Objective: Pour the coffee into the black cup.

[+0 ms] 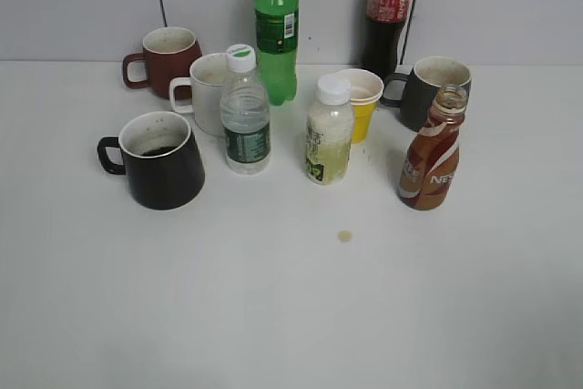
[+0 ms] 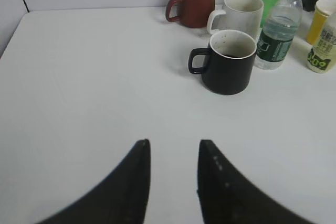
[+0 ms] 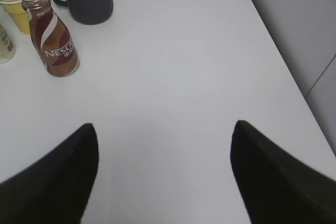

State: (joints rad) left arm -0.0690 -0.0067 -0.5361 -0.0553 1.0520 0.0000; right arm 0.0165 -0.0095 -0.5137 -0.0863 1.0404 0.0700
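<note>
- Coffee (image 1: 432, 154) upright and uncapped toward the table's (image 1: 291, 316) right side, short of the back edge, touching nothing; brown body with a white swirl and white lettering, clear neck.
- Black cup (image 1: 161, 159) upright toward the left side, well apart from the coffee, handle turned to the left edge, white inside with something dark at the bottom.
- Between the two, a water bottle (image 1: 244, 114) just right of the cup and a pale drink bottle (image 1: 329, 133) with a white cap nearer the middle.
- Behind the coffee, a grey mug (image 1: 430, 90); beside that, a yellow paper cup (image 1: 359, 102).
- Along the back edge, a green bottle (image 1: 276, 23) and a cola bottle (image 1: 386, 8); a white mug (image 1: 210, 90) and a red-brown mug (image 1: 166, 60) toward the back left corner.
- Small tan spot (image 1: 344, 236) on the bare top near the middle, nearer the front than the bottles.
- Left gripper (image 2: 173, 148) over bare table near the front left, jaws a narrow gap apart, holding nothing, cup well ahead of it.
- Right gripper (image 3: 165, 129) over bare table near the front right, jaws spread wide, holding nothing, coffee well ahead to its left.
</note>
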